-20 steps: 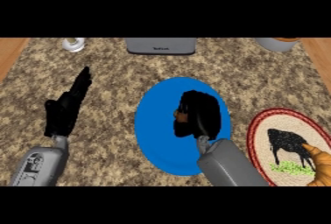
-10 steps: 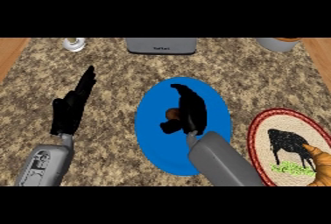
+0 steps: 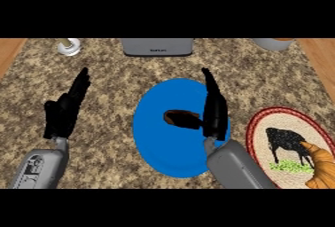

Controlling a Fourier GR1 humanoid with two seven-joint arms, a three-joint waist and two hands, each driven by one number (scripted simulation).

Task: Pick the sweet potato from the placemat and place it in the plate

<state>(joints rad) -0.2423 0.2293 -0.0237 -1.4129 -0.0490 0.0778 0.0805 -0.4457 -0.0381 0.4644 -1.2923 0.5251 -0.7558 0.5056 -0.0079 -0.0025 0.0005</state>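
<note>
Sweet potato [image 3: 181, 118]: a small brown tuber is seen lying on the blue plate [image 3: 160, 153], near the plate's middle and just beside the right hand.
Right hand [image 3: 214, 107]: the fingers are held straight and extended away from the robot over the plate; nothing is gripped, though whether the hand's edge touches the tuber cannot be told.
Left hand [image 3: 65, 108]: it is shown open at the view's left, above the speckled counter [image 3: 111, 75], fingers up, at rest and holding nothing.
Placemat [image 3: 288, 146]: an oval mat with a red rim and a cow picture is seen at the right, well apart from the tuber; an orange-brown object [image 3: 321, 168] lies at its edge, of a kind that cannot be told.
Task state: placing is judged done, since the tuber lies inside the plate.
Handling: the tuber is judged stiff, fairly light and not fragile; its rounded, tapered form may be expected to roll.
Hold point: should it be regrasped, the thick middle would best be taken across its short axis.
</note>
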